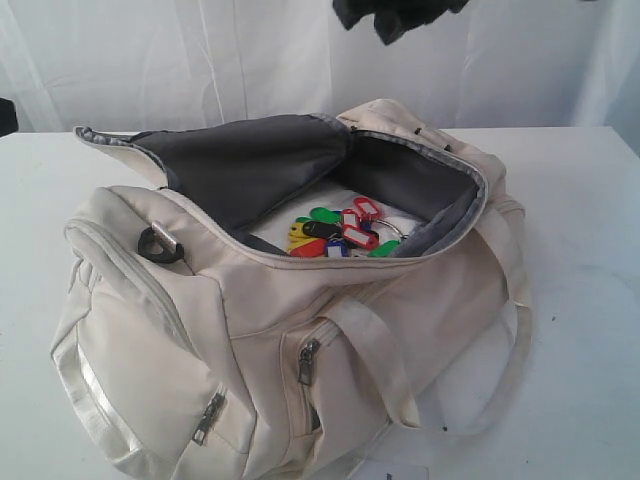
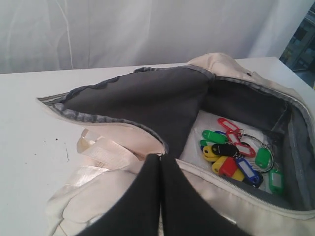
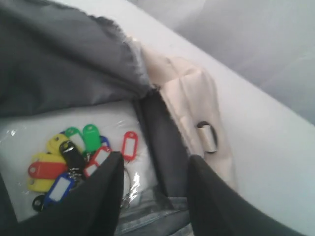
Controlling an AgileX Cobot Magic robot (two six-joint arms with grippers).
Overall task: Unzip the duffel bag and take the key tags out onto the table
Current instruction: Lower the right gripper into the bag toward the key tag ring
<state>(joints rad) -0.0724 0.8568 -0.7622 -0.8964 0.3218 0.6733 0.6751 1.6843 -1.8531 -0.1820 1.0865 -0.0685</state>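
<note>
The tags (image 1: 335,235) lie loose inside the unzipped bag (image 1: 300,330) on the desk (image 1: 590,250). They look light, hard and slippery (likely to splay), so pinch the metal rings (image 2: 252,140). The right end effector (image 3: 156,162) hangs above, jaws apart and empty; the left end effector (image 2: 161,160) is closed on nothing

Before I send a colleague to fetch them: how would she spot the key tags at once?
Find the big cream duffel bag on the white table, its top flap folded back, dark grey inside. On the pale floor inside lies the bunch of key tags: small red, green, yellow and blue plastic tabs, the only bright colours there.
</note>
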